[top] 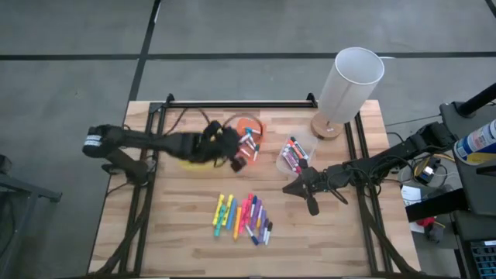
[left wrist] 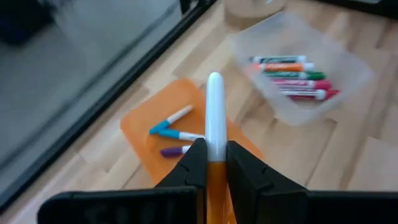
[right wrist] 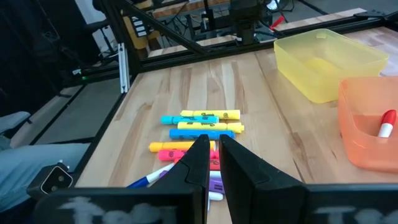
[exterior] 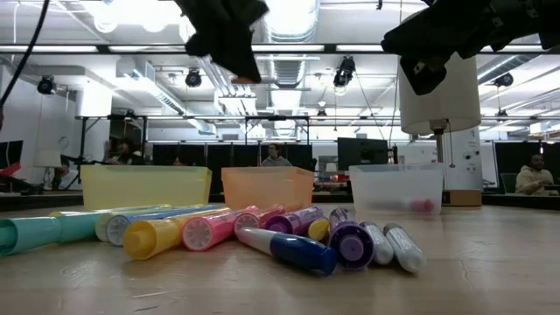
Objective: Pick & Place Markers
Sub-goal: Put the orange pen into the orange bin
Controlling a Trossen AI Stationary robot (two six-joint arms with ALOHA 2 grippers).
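My left claw (left wrist: 211, 165) is above the orange bin (top: 249, 128), which I take as the landmark. It is closed on one marker (left wrist: 215, 112) with a white body and an orange cap, which sticks out forward between the two fingers. Inside the orange bin several small markers already lie. The yellow bin (right wrist: 326, 56) stands just left of the orange bin, partly under my left arm. In front of the orange bin, on the bare desk (top: 178, 225), the group of markers (top: 242, 218) lies in a loose row, in yellow, pink, blue and purple. Right of the orange bin is the clear bin (top: 295, 157) with some red and green markers. My right claw (top: 298, 188) hangs just in front of the clear bin, its fingers pressed together and holding nothing.
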